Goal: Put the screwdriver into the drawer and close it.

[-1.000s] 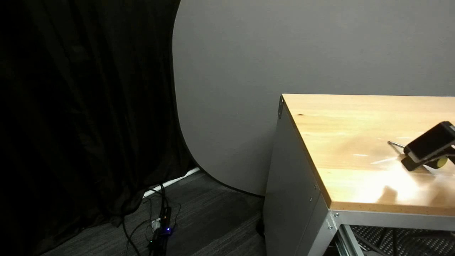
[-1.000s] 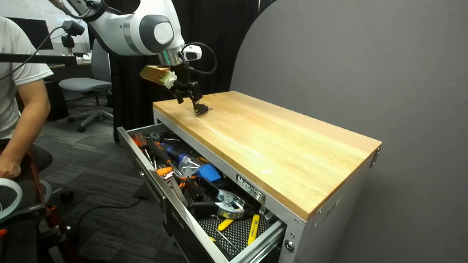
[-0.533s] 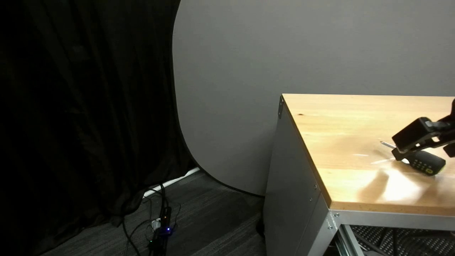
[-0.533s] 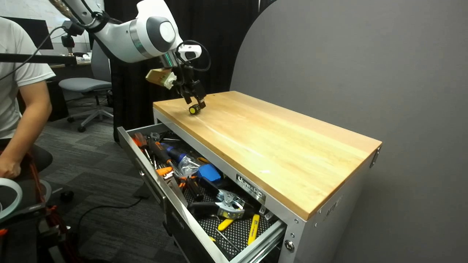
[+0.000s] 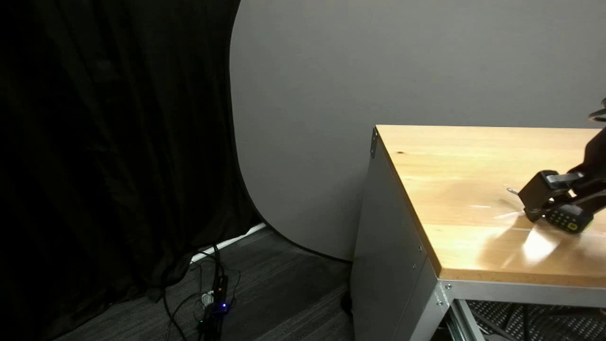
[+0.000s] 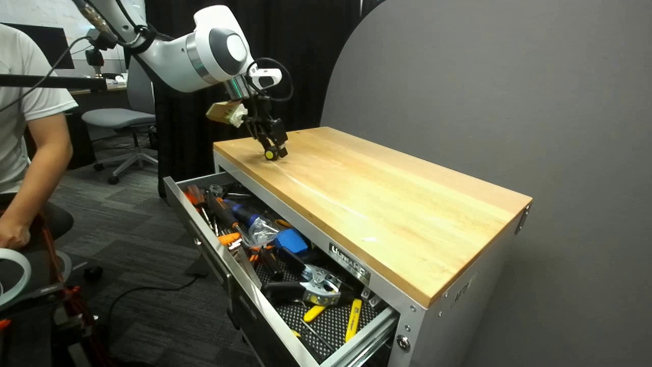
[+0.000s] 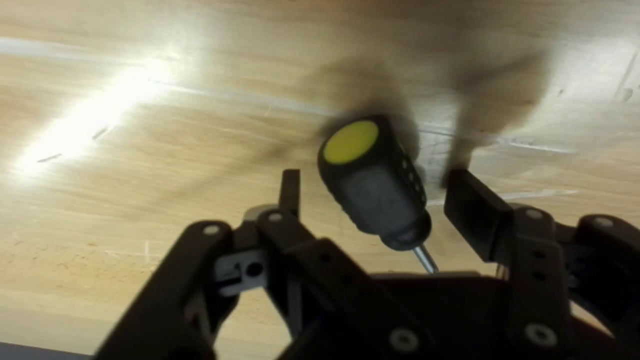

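The screwdriver lies on the wooden tabletop near the corner, its black handle (image 7: 382, 195) with a yellow end cap and a thin metal shaft in the wrist view. It also shows in both exterior views, as a handle with dots (image 5: 566, 219) and a yellow round end (image 6: 270, 154). My gripper (image 7: 377, 202) is open, one finger on each side of the handle, with gaps visible on both sides. The fingers hang low over the tabletop in both exterior views (image 5: 563, 206) (image 6: 275, 147). The shaft is partly hidden by the gripper. The drawer (image 6: 275, 316) is pulled open below the tabletop.
The drawer holds many tools, among them a blue tool (image 6: 291, 240), a clamp (image 6: 322, 288) and yellow handles (image 6: 353, 320). The wooden tabletop (image 6: 377, 204) ends in a front edge above the drawer. A seated person (image 6: 35, 127) is at the left in an exterior view.
The screwdriver has turned and shifted slightly on the tabletop, its yellow end now facing an exterior camera. My gripper has moved down and its fingers now straddle the handle. The drawer has not moved.
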`<state>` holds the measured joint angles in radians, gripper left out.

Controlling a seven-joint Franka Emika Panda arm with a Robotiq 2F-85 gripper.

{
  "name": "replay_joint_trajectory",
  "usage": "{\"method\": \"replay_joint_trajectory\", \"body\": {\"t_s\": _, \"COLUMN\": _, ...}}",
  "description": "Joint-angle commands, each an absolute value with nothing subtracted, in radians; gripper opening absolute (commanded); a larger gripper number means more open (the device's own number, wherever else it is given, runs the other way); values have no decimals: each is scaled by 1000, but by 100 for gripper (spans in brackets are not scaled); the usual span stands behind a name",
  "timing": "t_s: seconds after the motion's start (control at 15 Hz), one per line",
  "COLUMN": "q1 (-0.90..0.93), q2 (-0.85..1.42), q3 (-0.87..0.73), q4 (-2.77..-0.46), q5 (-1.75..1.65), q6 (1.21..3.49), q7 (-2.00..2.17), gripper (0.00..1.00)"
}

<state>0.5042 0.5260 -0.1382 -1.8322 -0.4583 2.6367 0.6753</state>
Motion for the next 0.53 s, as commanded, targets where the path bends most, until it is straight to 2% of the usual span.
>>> {"method": "replay_joint_trajectory", "body": {"t_s": 0.0, "q1": 496, "q2": 545, "q3": -123, "q4": -1774, "q5": -459, "q6": 2562, "q7": 676, "gripper": 42}}
{"method": "replay_joint_trajectory", "body": {"t_s": 0.27, "q1": 476, "q2": 544, "q3": -106, "q4": -1734, "q5": -450, "q6": 2420, "q7": 656, "gripper": 12}}
{"method": "replay_joint_trajectory", "body": {"t_s": 0.33, "q1": 471, "q2": 541, "q3": -103, "q4": -1729, "q5": -454, "q6": 2382, "q7": 657, "gripper": 17}}
{"method": "replay_joint_trajectory", "body": {"t_s": 0.47, "q1": 449, "q2": 523, "q3": -84, "q4": -1727, "q5": -433, "q6": 2285, "q7": 635, "gripper": 17}}
